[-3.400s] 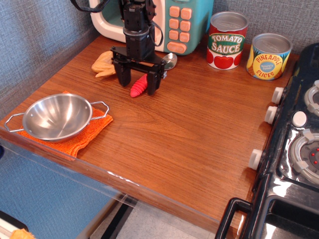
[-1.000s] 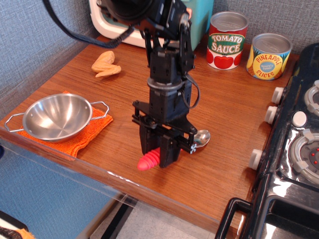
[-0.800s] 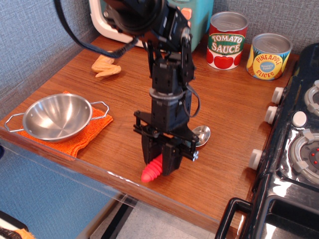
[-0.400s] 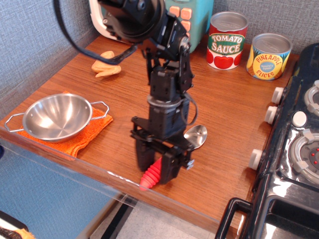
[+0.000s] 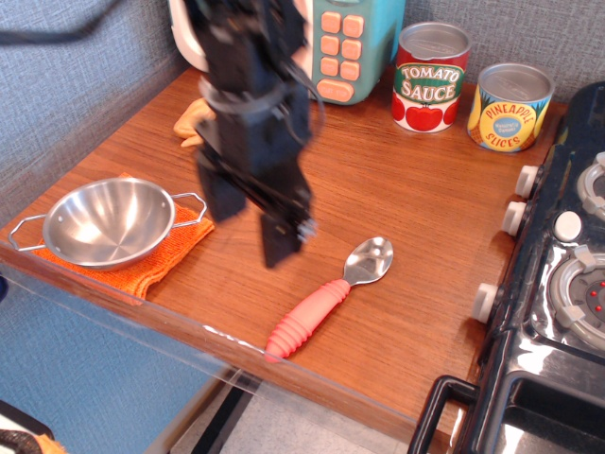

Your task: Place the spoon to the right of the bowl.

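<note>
**Spoon down, pincer empty**

My black pincer [image 5: 248, 219] hangs released above the brown wooden tabletop [image 5: 406, 199], grasping nothing. The toy spoon with silver head and ribbed red-pink handle [image 5: 326, 296] lies flat near the front edge, well right of the shallow steel bowl with wire loop handles [image 5: 107, 221] on its orange cloth [image 5: 159, 261]. I judge placement done; next, lift clear without brushing either.

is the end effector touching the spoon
Apart. The single view shows the end effector raised, open and left of the spoon, bare wood between them.
</note>
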